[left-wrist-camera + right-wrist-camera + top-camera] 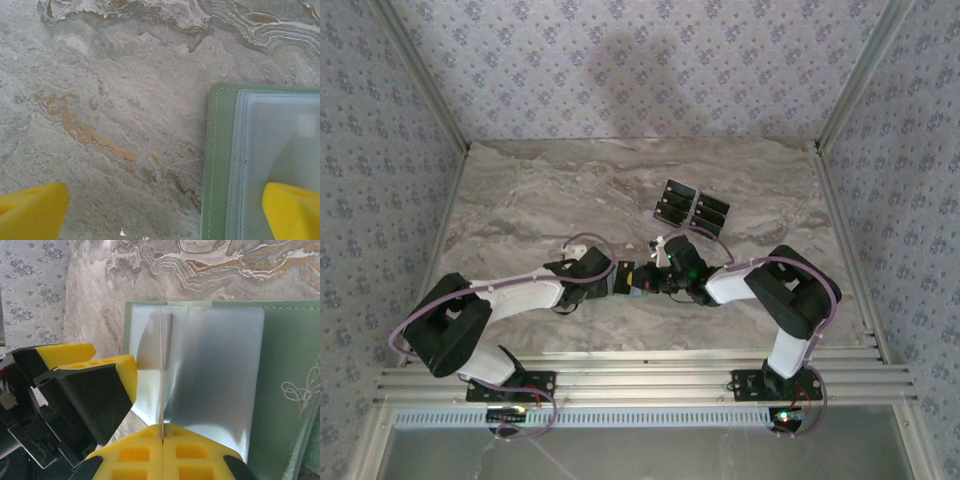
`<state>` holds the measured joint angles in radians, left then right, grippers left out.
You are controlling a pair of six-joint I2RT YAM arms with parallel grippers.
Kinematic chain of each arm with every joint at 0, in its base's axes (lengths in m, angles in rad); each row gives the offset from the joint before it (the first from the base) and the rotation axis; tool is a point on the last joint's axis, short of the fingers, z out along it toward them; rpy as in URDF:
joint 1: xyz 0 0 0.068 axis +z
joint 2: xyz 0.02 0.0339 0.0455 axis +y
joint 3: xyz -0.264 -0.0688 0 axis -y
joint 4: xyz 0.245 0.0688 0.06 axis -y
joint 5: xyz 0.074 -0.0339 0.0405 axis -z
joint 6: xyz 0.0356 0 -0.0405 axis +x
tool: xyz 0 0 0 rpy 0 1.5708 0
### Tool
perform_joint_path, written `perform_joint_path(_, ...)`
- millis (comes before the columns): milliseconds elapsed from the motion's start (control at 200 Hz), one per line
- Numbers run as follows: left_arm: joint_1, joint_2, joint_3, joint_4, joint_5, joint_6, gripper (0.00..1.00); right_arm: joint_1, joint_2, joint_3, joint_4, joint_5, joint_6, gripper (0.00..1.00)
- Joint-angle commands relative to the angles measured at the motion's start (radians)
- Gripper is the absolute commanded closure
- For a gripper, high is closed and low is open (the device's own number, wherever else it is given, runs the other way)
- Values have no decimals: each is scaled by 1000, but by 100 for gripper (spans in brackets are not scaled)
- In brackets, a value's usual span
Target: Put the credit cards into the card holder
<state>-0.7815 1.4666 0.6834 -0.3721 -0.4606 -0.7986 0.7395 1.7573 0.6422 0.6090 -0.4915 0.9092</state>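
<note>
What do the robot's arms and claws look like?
The left arm and right arm have white links, bulky black joints and looping purple cables. The left gripper and right gripper end in yellow fingers on black mounts.

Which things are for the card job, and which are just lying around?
For the job: green card holder, black cards waiting, card pinched in the right gripper, left gripper at the holder's edge.
Just there: marble table, flowery walls.
</note>
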Motion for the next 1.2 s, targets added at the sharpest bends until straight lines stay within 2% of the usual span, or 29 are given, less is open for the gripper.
perform_joint_path(0,-2,13,-32,-80,-6,2,0,-4,27,17,25,-17,12,100)
perform_joint_path(460,-5,14,-28,-82,-6,3,0,-19,51,-5,49,-50,11,100)
perform_joint_path(735,-4,15,-27,-82,-7,3,0,-46,122,34,39,-172,-14,100)
perform_joint_path(1194,-4,18,-23,-82,-9,5,0,-55,162,74,-19,-231,-53,100)
